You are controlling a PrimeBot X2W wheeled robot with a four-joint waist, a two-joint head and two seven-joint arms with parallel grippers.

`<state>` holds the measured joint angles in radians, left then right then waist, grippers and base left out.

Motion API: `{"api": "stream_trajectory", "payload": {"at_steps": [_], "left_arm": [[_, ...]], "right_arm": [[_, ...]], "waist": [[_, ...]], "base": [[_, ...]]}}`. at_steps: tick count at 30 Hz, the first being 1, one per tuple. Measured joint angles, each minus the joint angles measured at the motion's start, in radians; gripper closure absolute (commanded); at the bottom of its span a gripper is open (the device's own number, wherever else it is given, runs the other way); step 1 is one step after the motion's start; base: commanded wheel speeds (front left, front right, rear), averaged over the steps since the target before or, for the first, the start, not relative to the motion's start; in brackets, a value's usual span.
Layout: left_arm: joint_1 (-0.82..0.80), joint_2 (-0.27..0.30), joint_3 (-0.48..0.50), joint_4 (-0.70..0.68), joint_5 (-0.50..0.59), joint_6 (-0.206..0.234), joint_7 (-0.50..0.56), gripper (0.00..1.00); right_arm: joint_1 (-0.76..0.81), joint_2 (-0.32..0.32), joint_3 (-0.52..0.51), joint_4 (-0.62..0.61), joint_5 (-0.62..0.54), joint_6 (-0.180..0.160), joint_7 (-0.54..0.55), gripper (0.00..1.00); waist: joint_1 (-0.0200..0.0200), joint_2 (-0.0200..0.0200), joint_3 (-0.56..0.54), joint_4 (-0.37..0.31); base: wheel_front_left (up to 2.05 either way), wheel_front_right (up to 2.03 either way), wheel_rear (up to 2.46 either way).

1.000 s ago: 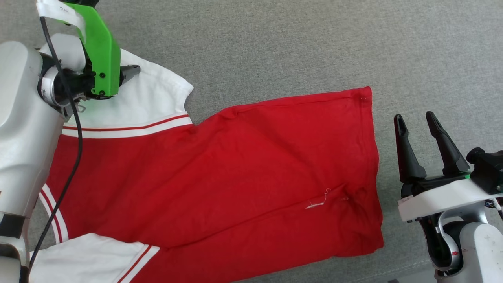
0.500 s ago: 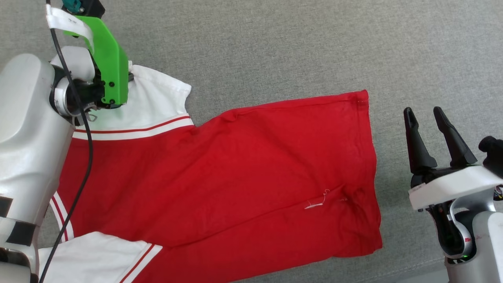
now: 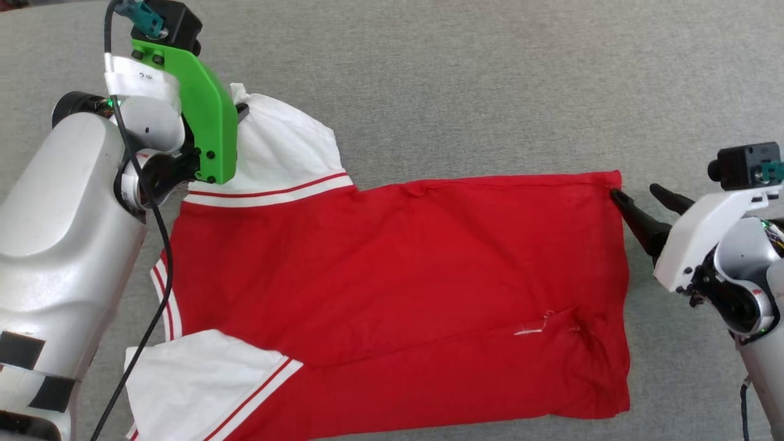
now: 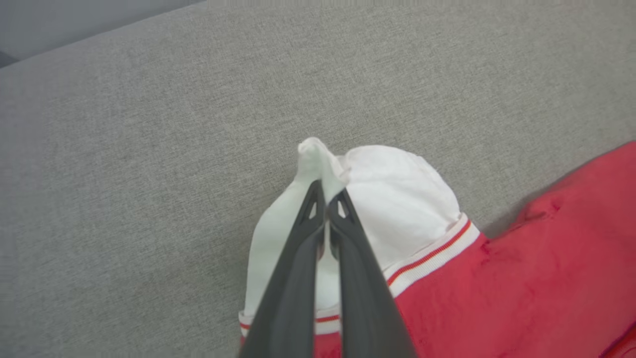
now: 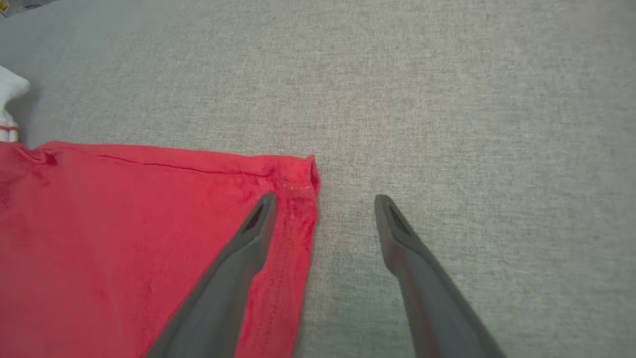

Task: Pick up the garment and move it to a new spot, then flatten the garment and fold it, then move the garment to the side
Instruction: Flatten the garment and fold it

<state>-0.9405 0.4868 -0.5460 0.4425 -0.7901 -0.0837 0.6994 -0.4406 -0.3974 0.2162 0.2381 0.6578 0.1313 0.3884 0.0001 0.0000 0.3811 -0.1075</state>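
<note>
The garment point(image 3: 398, 263) lies spread on a grey cloth surface, red with white shoulder panels and red-striped white trim. My left gripper point(image 4: 325, 191) is shut on the far white shoulder panel point(image 4: 407, 189), pinching a small peak of fabric. In the head view the left gripper point(image 3: 241, 110) sits mostly behind its green bracket. My right gripper point(image 5: 325, 200) is open at the garment's point(image 5: 124, 223) far right corner. Its left finger point(image 5: 248, 238) hovers over the red hem, and the other one is over bare surface. It points leftward in the head view, where the right gripper point(image 3: 637, 195) meets that corner.
Grey upholstered surface point(image 3: 459, 73) surrounds the garment, with open room beyond it and to the right. Its edge shows at the upper left point(image 4: 30, 35). A black cable point(image 3: 160, 245) hangs from the left wrist across the garment's left side.
My left gripper has shut on the white shoulder panel and bunched it upward. My right gripper has swung from beside the garment to its far right corner. The head camera has shifted.
</note>
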Motion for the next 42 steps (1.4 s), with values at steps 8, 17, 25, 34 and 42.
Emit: {"api": "stream_trajectory", "payload": {"at_steps": [8, 17, 25, 34, 42], "left_arm": [[0.034, -0.003, 0.001, -0.089, 0.000, 0.010, -0.026, 1.00], [0.099, -0.001, 0.021, -0.124, -0.014, 0.027, -0.075, 1.00], [0.241, 0.045, 0.086, -0.195, -0.044, 0.062, -0.200, 1.00], [0.505, 0.090, 0.144, -0.320, -0.081, 0.133, -0.296, 1.00], [0.789, 0.094, 0.175, -0.404, -0.151, 0.212, -0.333, 1.00]], "right_arm": [[-0.132, -0.049, 0.107, 0.128, 0.057, 0.000, 0.145, 0.00], [-0.205, -0.082, 0.213, 0.216, 0.125, -0.001, 0.335, 1.00], [-0.193, -0.096, 0.119, 0.148, 0.136, 0.000, 0.244, 1.00], [0.023, -0.086, 0.029, 0.023, 0.078, 0.000, 0.214, 1.00], [0.244, -0.012, -0.046, -0.039, 0.031, 0.000, 0.204, 1.00]], "waist": [[0.0000, 0.0000, 0.004, 0.069], [-0.0001, 0.0000, 0.012, 0.098], [-0.0001, 0.0000, -0.061, 0.106], [-0.0001, 0.0000, -0.143, 0.126], [-0.0001, 0.0000, -0.199, 0.142]], "base": [[0.00, 0.00, 0.00], [0.00, 0.00, 0.00], [0.00, 0.00, 0.00], [0.00, 0.00, 0.00], [0.00, 0.00, 0.00]]}}
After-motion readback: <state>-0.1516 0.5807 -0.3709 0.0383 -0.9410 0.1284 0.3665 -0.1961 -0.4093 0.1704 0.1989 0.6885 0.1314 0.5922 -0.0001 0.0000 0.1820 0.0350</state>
